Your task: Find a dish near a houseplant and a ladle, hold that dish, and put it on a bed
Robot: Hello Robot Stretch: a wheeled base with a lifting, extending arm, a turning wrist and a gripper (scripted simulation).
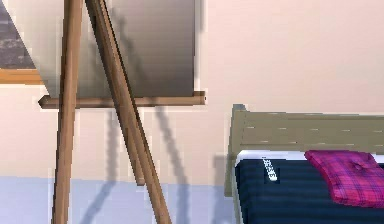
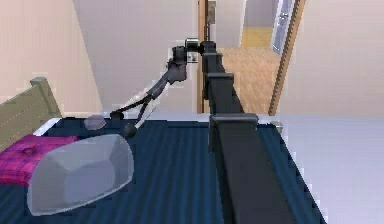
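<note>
The bed [image 2: 175, 165] has a dark blue striped cover and a pale wooden headboard [image 2: 22, 112]. My arm [image 2: 235, 140] reaches out over it in the arm side view. The gripper [image 2: 118, 120] points down and toward the view's left, close to the cover. A small grey blob [image 2: 95, 122] lies at the fingertips; I cannot name it, nor tell whether the gripper holds anything. A larger grey faceted shape [image 2: 80, 172] rests on the cover nearer to me. In the forward view the bed [image 1: 290, 195] sits at the lower right.
A magenta plaid pillow [image 2: 22, 160] lies by the headboard, as does the pillow [image 1: 348, 172] in the forward view. A tall wooden easel [image 1: 110, 100] with a canvas stands close ahead. Beyond the bed, an open doorway [image 2: 250, 60] leads to a tan-floored hall.
</note>
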